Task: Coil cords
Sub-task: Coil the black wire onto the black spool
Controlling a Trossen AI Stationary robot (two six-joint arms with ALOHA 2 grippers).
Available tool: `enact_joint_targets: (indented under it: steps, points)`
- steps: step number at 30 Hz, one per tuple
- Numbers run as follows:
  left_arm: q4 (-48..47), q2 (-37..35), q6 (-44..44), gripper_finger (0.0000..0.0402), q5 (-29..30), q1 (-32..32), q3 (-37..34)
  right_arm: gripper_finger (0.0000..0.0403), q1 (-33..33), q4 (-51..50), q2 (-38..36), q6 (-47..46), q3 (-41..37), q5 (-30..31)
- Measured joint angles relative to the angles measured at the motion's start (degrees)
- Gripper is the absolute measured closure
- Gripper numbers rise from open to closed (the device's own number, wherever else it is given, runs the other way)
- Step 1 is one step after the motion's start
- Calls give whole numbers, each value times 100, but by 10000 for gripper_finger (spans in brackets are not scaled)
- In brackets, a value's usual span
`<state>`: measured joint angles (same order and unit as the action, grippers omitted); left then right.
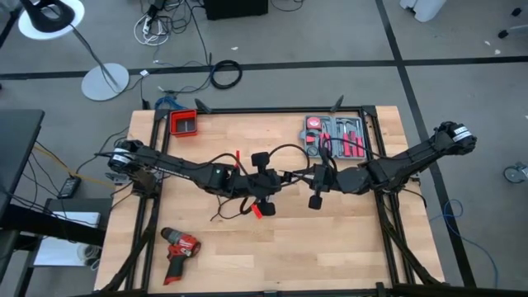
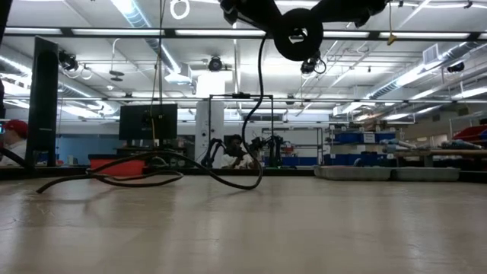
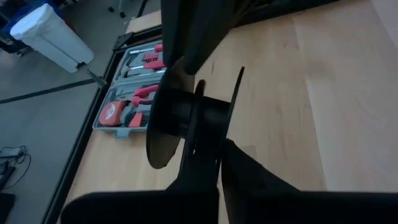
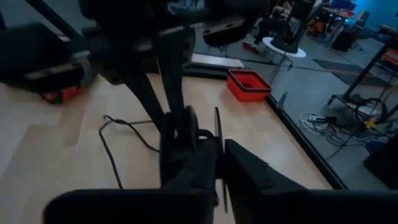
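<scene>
A thin black cord [image 1: 285, 148] lies in loose loops on the wooden table's middle and rises to a small black spool [image 3: 186, 115] with two round flanges. The low view shows the spool [image 2: 297, 34] high above the table, with the cord [image 2: 262, 84] hanging from it to slack loops [image 2: 228, 179] on the wood. My left gripper [image 1: 280, 180] and my right gripper [image 1: 304, 181] face each other at the table's middle. The left one is shut on the spool; the right one is slightly open at it. My left gripper pinches the rim of the spool's thin flange [image 3: 231, 118] between its two fingers, coming slanted down from the table's left. The spool is lifted clear of the table, its axis about level. My right gripper has a thin flange's rim [image 4: 217, 140] between its two slightly open fingers, coming level from the table's right. The left arm's fingers [image 4: 166, 87] reach the spool from the opposite side. Whether it holds the same flange, I cannot tell.
A red drill [image 1: 177, 252] lies at the near left. An open tool kit [image 1: 338, 136] sits at the far right and a red bin [image 1: 184, 122] at the far left. Bare wood lies at the near right [image 1: 330, 247].
</scene>
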<state>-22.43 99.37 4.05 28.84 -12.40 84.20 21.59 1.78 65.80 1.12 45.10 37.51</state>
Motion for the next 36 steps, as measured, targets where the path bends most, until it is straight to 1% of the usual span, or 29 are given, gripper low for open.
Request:
enact_joint_targets:
  steps: [5, 9, 12, 15, 17, 21, 23, 25, 28, 30, 31, 33, 36]
  points:
    - [-47, 0, -2, 400, 128, 4, 0, 309, 88, 223, -4, 7, 0, -166]
    - [-237, 0, -5, 400, 225, 8, 0, 284, 166, 128, -154, 130, 0, -106]
    - [-452, 0, -2, 401, 220, 2, 0, 278, 279, -276, -436, 157, 0, 158]
    - [-522, -23, 16, 401, 104, -3, 0, 280, 330, -1014, -735, -88, 0, 414]
    - [-455, -59, 64, 401, -34, -2, 0, 283, 331, -1305, -860, -347, -73, 301]
    - [-333, -179, 295, 401, -361, -9, 0, 289, 251, -1209, -938, -801, -632, -76]
    - [-319, -208, 355, 401, -530, -10, 0, 292, 221, -860, -904, -971, -1051, -126]
    - [-271, -257, 489, 401, -762, -9, 0, 293, 159, 164, -809, -979, -1567, -269]
    - [-77, -297, 665, 401, -1134, 3, 1, 293, -15, 2020, -579, -773, -2290, -736]
    - [-31, -302, 770, 401, -1347, 40, 0, 293, -191, 2851, -417, -726, -2579, -929]
    - [52, -302, 789, 401, -1428, 64, 0, 293, -280, 3083, -328, -726, -2645, -979]
    - [185, -304, 795, 401, -1480, 129, 0, 294, -436, 3237, -134, -725, -2671, -1003]
    - [501, -306, 961, 401, -1464, 203, 0, 291, -563, 3311, 191, -698, -2478, -1032]
